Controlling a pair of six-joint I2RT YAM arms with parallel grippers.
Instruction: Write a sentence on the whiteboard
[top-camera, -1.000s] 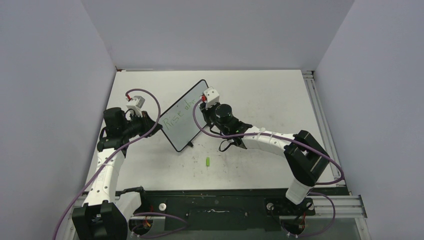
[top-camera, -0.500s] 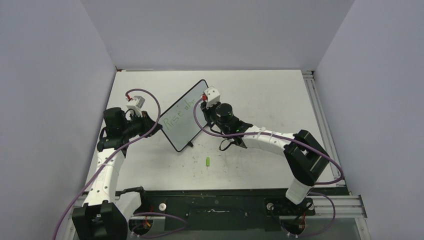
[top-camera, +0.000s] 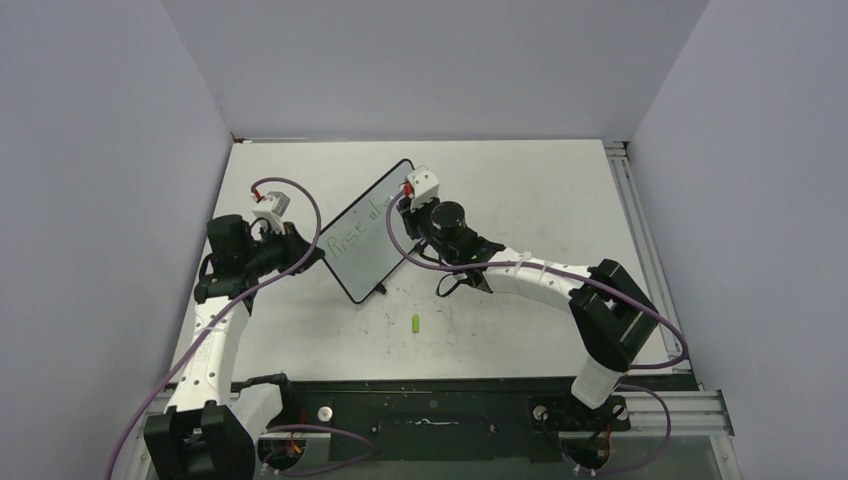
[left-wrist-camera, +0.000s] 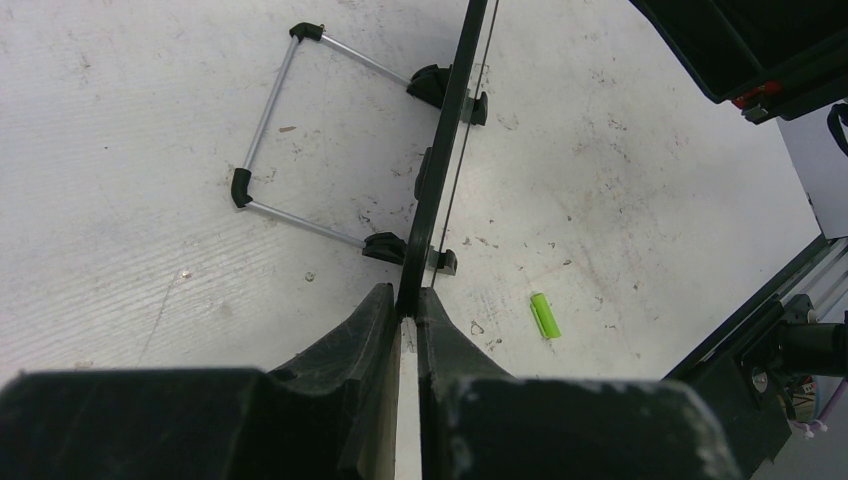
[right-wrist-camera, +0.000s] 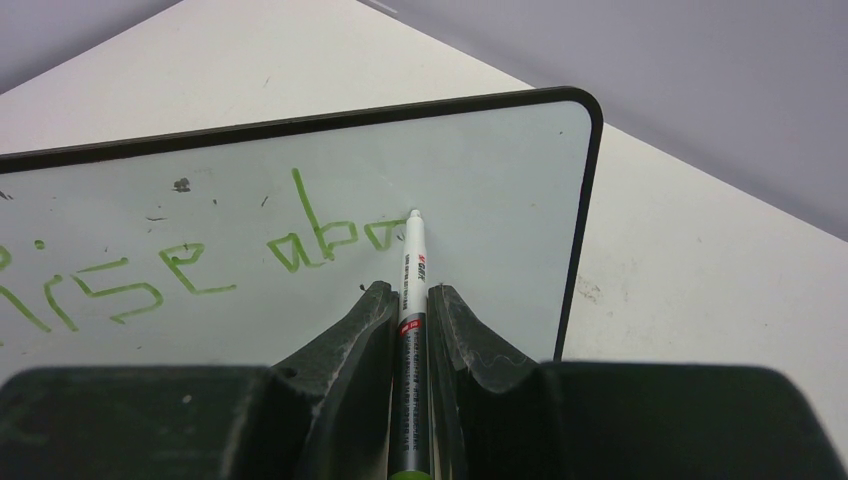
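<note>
Plain lilac-grey walls are being seen closing in a scuffed white tabletop on three sides. The whiteboard is being propped at a tilt on a wire stand, at about 9 o'clock from the table's centre. Its 8 o'clock edge is being clamped by the left gripper. A marker is being pinched by the right gripper, with its tip being set at the end of the sentence, green "Rise abo". A green cap is being left lying at 6 o'clock.
</note>
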